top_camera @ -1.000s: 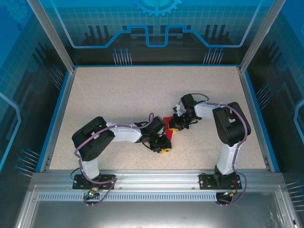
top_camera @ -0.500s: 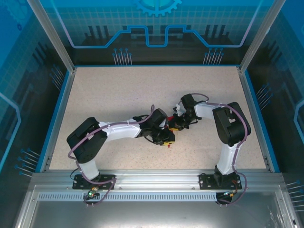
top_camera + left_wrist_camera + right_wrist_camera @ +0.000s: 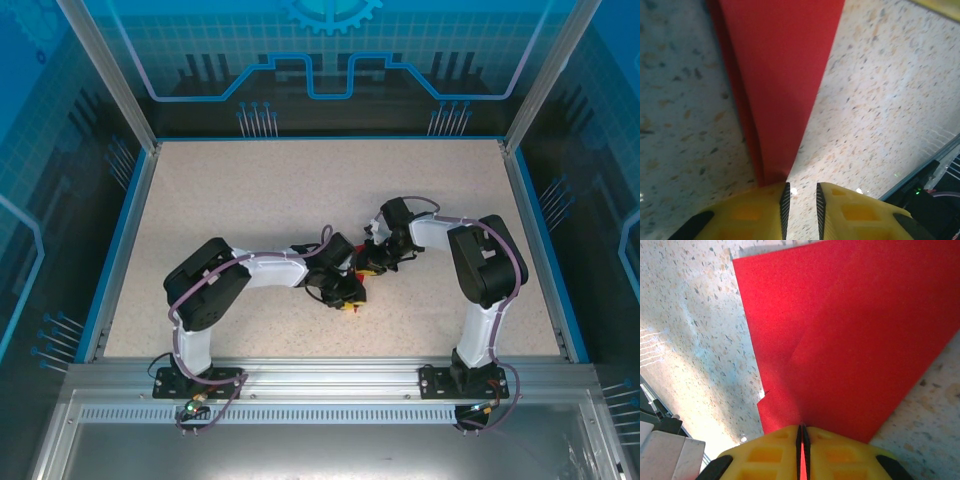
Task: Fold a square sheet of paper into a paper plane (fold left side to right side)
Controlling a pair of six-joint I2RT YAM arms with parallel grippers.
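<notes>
Inward both arms bend, right fingers [image 3: 770, 455] clamping the red paper [image 3: 850, 330], left fingers [image 3: 755, 212] slightly parted

Noted left gripper [image 3: 349, 304] drawn back from the near edge of the table [image 3: 250, 200], closer to right gripper [image 3: 369, 268]. Noted left elbow [image 3: 205, 285] swung toward the left edge, then returned. Found red paper [image 3: 357, 309], formerly exposed between grippers, now mostly covered by left wrist [image 3: 335, 255].
</notes>
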